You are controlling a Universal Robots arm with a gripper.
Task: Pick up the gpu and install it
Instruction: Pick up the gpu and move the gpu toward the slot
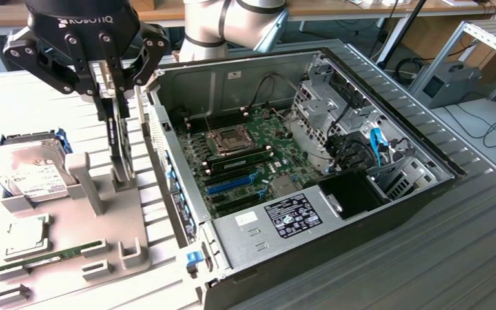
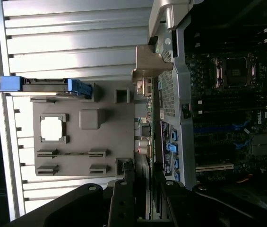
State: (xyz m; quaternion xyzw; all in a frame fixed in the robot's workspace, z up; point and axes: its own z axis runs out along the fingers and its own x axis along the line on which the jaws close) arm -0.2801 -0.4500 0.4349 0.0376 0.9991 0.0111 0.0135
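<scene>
Exterior view: your fingers (image 1: 134,76) are closed on the top edge of the gpu (image 1: 117,142), one on each face. The card hangs upright and edge-on below them. Its lower end is down at the slotted post of the grey holder (image 1: 101,219). You cannot tell whether the bottom edge sits in that slot or hangs just above it.

From the wrist view the gpu (image 2: 147,71) runs as a thin line from its silver bracket back to between the fingers (image 2: 123,203). The holder (image 2: 90,142) lies on one side of it and the case wall (image 2: 180,94) just beside it on the other.

That wall is your tightest edge. In the exterior view the case (image 1: 420,148) stands just to the card's right, with only a narrow gap between holder and wall. The case lies open on top, and the motherboard (image 1: 248,148) is bare. Its expansion slots (image 1: 230,184) sit on the side nearest the card. A drive cage and cables (image 1: 351,142) crowd the far side.

On the exterior view's left, the hard drive (image 1: 28,171) stands near the card in the same holder. The ribbed tabletop (image 1: 403,271) beyond the case is flat.
</scene>
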